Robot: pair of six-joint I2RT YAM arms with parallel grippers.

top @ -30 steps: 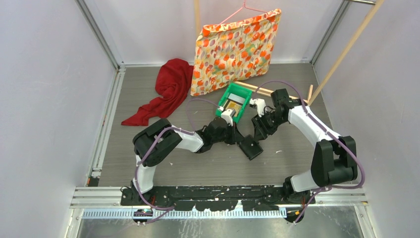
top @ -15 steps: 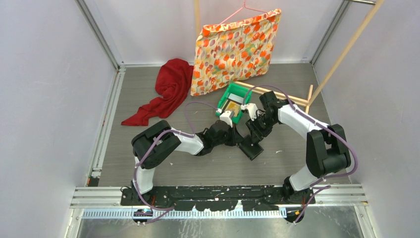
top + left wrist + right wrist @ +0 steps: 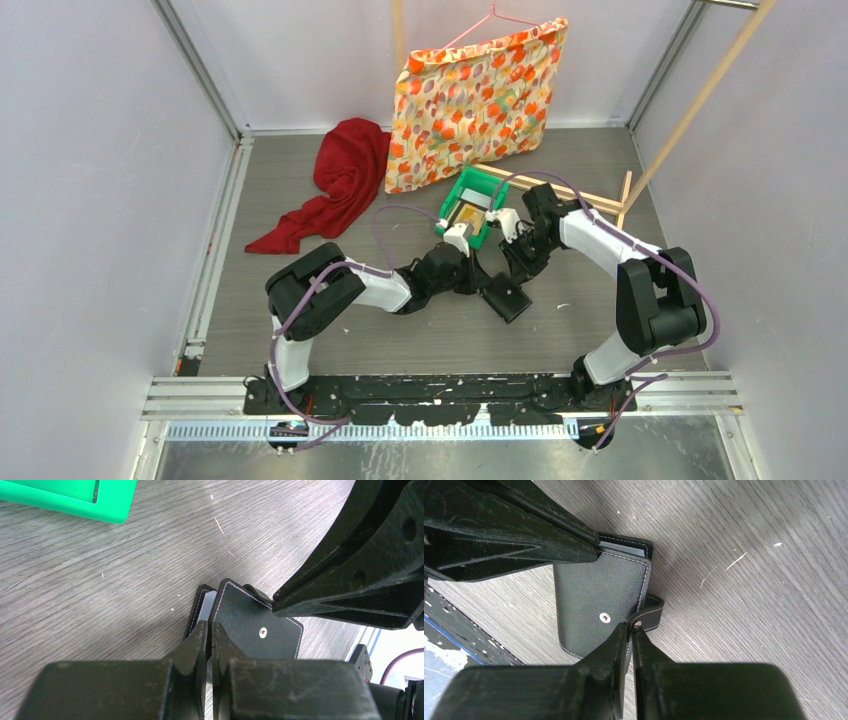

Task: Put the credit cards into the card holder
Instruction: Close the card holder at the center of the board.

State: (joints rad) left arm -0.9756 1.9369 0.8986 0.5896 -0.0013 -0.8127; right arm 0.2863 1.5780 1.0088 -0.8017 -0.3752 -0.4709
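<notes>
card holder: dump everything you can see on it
The card holder is a black, grained leather-look wallet with pale edge stitching, a metal snap stud on its cover and a strap tab. It lies on the grey wood-grain table, nearly closed, pale pages peeking under the cover. The left gripper pinches the cover's edge; the right gripper pinches the tab.

Black holder [image 3: 507,298] flat mid-table, cover slightly ajar, stud up. Gold card [image 3: 467,213] & pale card [image 3: 480,198] in tray [image 3: 453,195], just farther.

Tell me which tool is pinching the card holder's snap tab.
The right tool, shut on the snap tab; the left tool instead clamps the card holder by its cover edge.
</notes>
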